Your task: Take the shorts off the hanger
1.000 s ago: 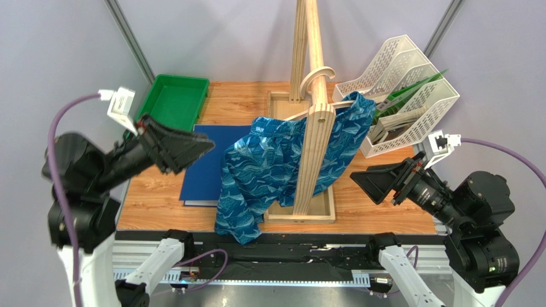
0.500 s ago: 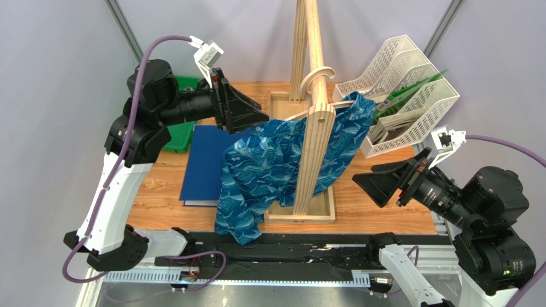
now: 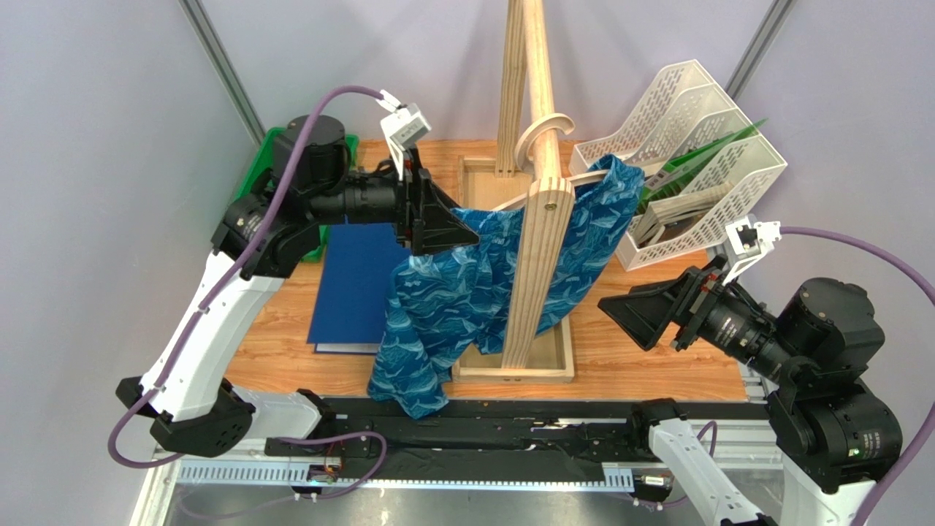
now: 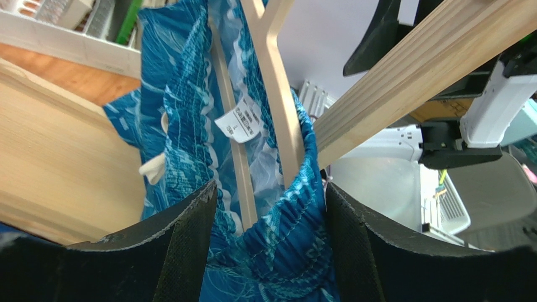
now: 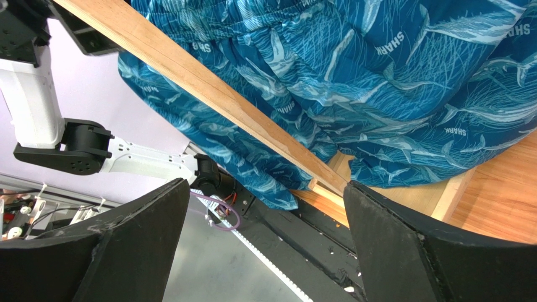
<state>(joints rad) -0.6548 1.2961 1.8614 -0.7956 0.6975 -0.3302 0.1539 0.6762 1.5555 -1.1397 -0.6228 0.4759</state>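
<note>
Shorts (image 3: 461,296) on hanger (image 4: 271,82)
The shorts drape from the hanger on the wooden stand (image 3: 538,252). Left of the stand, the left end effector (image 4: 270,195) straddles their waistband (image 4: 296,214), jaws spread. The right end effector (image 3: 620,318) hovers released right of it.

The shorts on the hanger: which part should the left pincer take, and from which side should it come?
Take the bunched waistband of the shorts where it wraps the hanger, coming from the left, clear of the wooden stand. There the fabric gathers into a thick fold that fits between the fingers of the open left pincer, and a leftward pull should slide it off the hanger.
</note>
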